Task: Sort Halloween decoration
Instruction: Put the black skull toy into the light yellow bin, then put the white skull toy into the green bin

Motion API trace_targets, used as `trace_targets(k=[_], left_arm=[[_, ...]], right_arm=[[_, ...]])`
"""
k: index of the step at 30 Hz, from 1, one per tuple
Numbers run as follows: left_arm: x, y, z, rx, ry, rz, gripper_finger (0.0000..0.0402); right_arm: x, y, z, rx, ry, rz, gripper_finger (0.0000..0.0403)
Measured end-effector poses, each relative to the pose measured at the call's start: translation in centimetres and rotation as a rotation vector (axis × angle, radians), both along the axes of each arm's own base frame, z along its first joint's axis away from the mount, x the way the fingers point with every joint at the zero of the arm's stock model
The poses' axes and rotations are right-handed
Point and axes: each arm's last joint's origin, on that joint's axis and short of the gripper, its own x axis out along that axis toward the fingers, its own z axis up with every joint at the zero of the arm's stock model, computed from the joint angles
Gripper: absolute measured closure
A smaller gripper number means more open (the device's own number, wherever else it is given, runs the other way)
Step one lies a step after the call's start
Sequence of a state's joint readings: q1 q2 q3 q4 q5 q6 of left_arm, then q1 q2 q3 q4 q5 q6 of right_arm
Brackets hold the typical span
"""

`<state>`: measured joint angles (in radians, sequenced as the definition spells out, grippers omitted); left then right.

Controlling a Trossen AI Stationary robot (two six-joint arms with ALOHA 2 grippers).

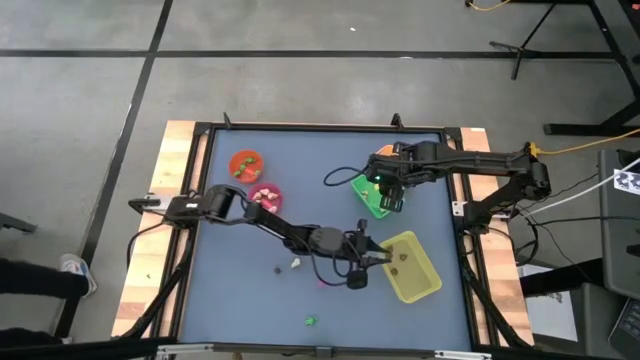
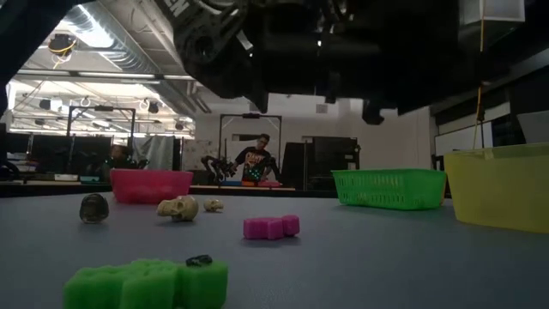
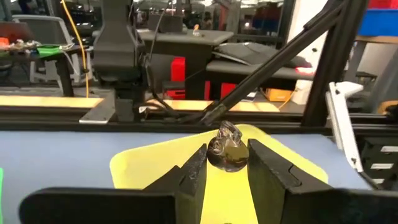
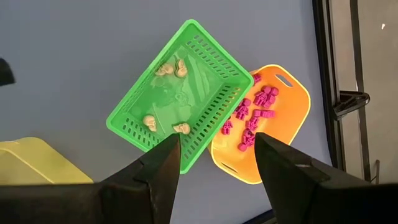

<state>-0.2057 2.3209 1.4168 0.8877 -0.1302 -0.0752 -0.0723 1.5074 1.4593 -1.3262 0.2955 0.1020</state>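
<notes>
Gripping: the left claw (image 3: 227,163) is clenching a dark skull trinket (image 3: 226,149) between its fingers, over the yellow tray (image 1: 412,268).
Hovering: the right claw (image 4: 216,163) is hanging released above the green tray (image 4: 180,96), at 12 o'clock from the left claw.
Lying: loose trinkets (image 2: 271,227) are sitting on the desk (image 1: 300,170).

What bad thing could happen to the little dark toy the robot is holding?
The left gripper pinches the small dark trinket only at its fingers' tips, so it might slip out. It hangs near the yellow tray's edge, so dropped now it could land on the table instead.
</notes>
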Motion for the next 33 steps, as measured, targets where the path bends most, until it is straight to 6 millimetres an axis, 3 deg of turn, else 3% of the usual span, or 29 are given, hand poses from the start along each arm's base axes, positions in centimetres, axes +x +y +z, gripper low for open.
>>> trace_targets(k=[6,19,33], left_arm=[[0.1,0.3,-0.8,0.013,0.050,0.067,0.0317],[0.3,1.0,-0.8,0.014,0.055,0.080,0.0264],[0.4,2.0,-1.0,0.022,0.095,0.096,0.0260]], right_arm=[[0.0,0.0,0.0,0.000,0.000,0.000,0.0198],[0.0,0.0,0.0,0.001,-0.001,-0.001,0.0198],[0.0,0.0,0.0,0.001,-0.001,-0.002,0.0198]])
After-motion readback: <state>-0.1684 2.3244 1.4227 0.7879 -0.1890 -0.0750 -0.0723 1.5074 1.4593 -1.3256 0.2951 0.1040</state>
